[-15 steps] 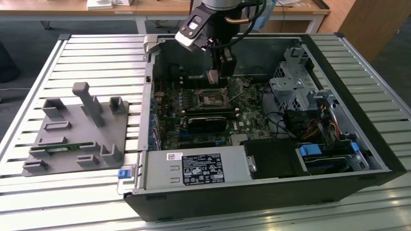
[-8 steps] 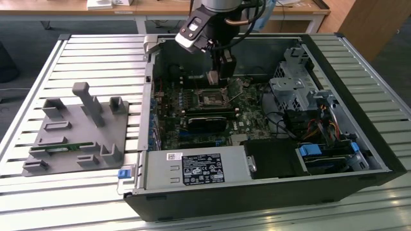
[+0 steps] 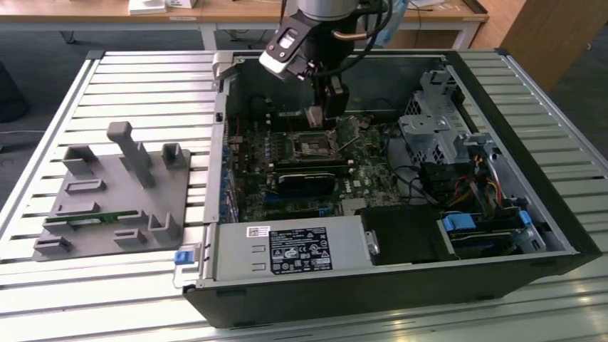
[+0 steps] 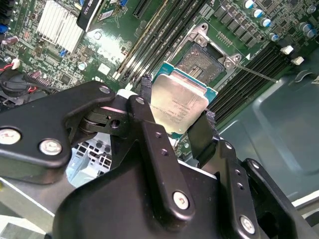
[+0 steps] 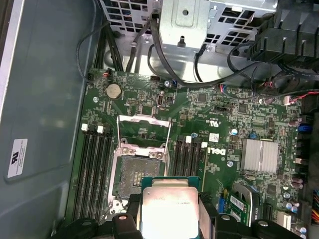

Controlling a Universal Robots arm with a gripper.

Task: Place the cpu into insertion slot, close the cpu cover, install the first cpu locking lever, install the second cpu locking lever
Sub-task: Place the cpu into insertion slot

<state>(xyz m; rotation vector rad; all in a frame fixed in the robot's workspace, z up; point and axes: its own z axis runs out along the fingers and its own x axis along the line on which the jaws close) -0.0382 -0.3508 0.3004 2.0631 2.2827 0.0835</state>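
Gripper (image 4: 178, 105) is pinching the cpu (image 4: 182, 97) by its edges. Fingers (image 4: 149, 127) sit on two opposite sides, closed down to chip width. Metal lid faces the second wrist camera. Nothing else is touching it.

Handling, my read:
- Light and rigid: flat metal lid on a thin green substrate. It won't flex.
- The edges are smooth and the grip band is narrow, so a knock could pivot it or slip it out.
- The fragile bits are the chip's underside contacts and the pins in the slot. Misalignment or a drop from height is the risk there.
- The side edges are the right place to hold it, and that's where it's held now. Keep off the underside.

Position:
- In the exterior view the chip hangs at the gripper tip inside the case (image 3: 532, 235). It is above the board (image 3: 285, 199) and over the slot (image 3: 314, 146) area, clear of it and not touching.
- In the first wrist view the chip is near the slot but offset. As far as I can judge it isn't squared over the opening.
- The cover (image 5: 143, 149) is flipped up open, so the slot is bare with its contact field exposed. Nothing is seated.
- A thin lever (image 4: 256, 74) stands swung out beside the slot.
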